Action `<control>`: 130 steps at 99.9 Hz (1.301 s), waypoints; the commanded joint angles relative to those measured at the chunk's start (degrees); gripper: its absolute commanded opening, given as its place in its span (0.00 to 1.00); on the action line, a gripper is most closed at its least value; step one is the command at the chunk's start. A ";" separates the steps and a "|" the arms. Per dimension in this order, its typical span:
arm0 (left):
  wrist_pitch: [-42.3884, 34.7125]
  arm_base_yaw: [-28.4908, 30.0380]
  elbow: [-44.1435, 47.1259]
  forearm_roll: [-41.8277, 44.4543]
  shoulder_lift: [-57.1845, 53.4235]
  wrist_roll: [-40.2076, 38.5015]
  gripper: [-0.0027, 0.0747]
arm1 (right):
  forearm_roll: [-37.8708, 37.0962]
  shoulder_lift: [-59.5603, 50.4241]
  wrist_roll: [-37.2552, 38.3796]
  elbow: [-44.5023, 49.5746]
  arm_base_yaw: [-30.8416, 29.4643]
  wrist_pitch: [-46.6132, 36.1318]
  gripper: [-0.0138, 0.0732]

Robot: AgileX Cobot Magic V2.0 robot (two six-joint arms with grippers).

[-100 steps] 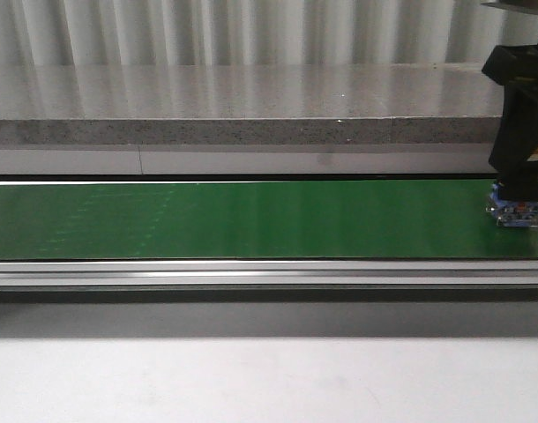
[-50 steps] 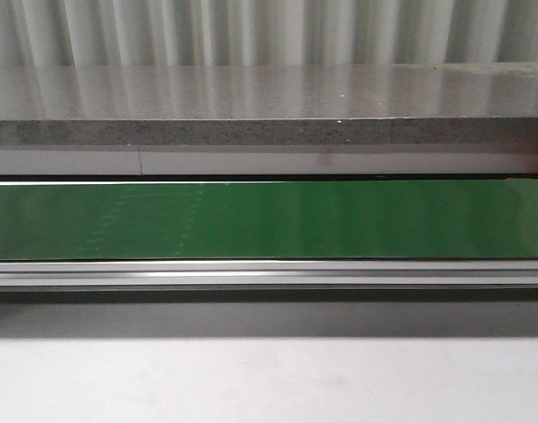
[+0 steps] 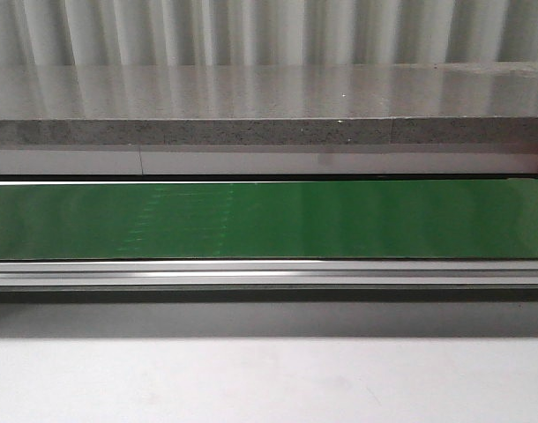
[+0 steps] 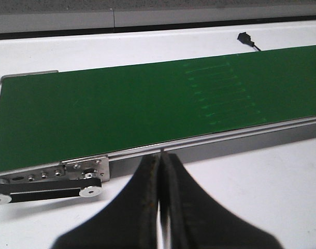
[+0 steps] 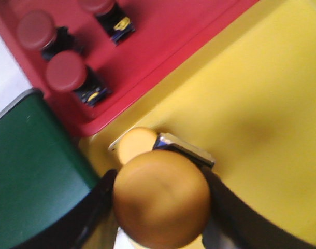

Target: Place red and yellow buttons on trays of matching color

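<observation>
Neither gripper shows in the front view, only the bare green conveyor belt; in the left wrist view the left gripper is closed on nothing, near the belt's edge. In the right wrist view the right gripper clamps a yellow button over the yellow tray, just above another yellow button; red buttons lie in the red tray.

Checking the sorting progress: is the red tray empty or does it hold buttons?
Not empty. In the right wrist view the red tray holds three red buttons, all inside its rim.
</observation>
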 commanded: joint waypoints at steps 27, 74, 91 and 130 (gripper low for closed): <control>-3.78 -0.52 -1.46 -1.26 0.27 -0.07 0.01 | 2.33 6.65 0.92 -1.18 -3.74 -10.50 0.34; -3.78 -0.52 -1.46 -1.26 0.27 -0.07 0.01 | 7.76 17.51 0.92 -1.18 -2.82 -18.27 0.34; -3.78 -0.52 -1.46 -1.26 0.27 -0.07 0.01 | 7.76 19.97 0.92 -1.18 -2.22 -19.41 0.34; -3.78 -0.52 -1.46 -1.26 0.27 -0.07 0.01 | 7.89 21.37 0.92 -1.18 -1.34 -20.30 0.83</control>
